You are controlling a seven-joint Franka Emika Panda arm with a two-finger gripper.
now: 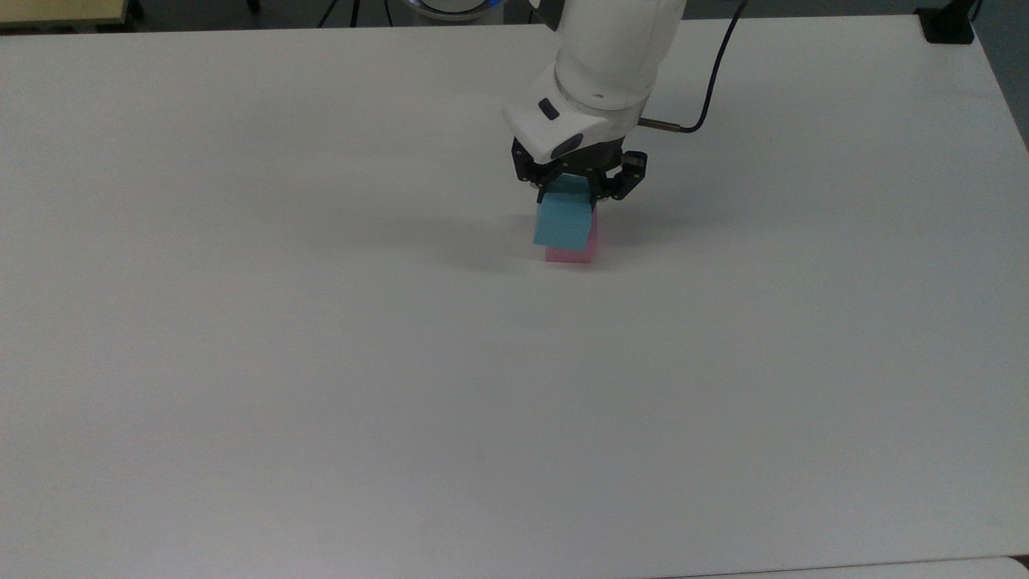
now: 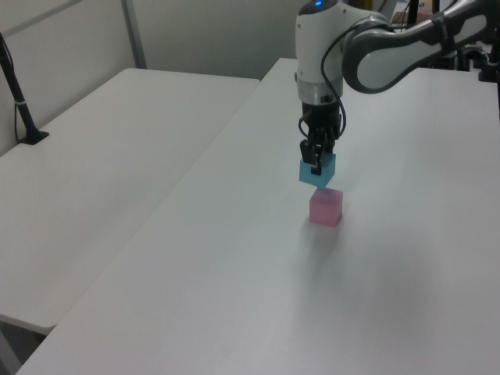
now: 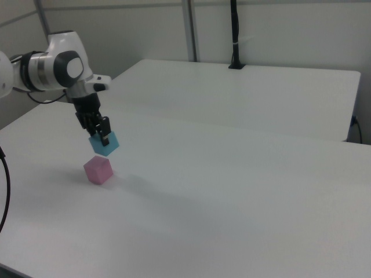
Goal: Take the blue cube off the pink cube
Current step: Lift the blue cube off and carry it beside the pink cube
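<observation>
While the claw (image 2: pixel 316 166) grips the blue cube (image 2: pixel 316 172), it apparently hangs clear above the pink cube (image 2: pixel 325 207).

Honestly nothing to read here, no labels, logos, numbers or signs anywhere. The small light-blue matte cube (image 2: pixel 317 169) and the pastel-pink matte cube (image 2: pixel 325 208) both have plain faces, and the white counter (image 1: pixel 321 362) is unmarked too.

The robot's glossy white arm (image 2: pixel 320 47) has rounded shells with grey joint sections and a small blue light on top of the wrist housing. A thin black cable (image 1: pixel 707 88) loops off the wrist. Below it sits the black two-finger end effector (image 1: pixel 572 189).
</observation>
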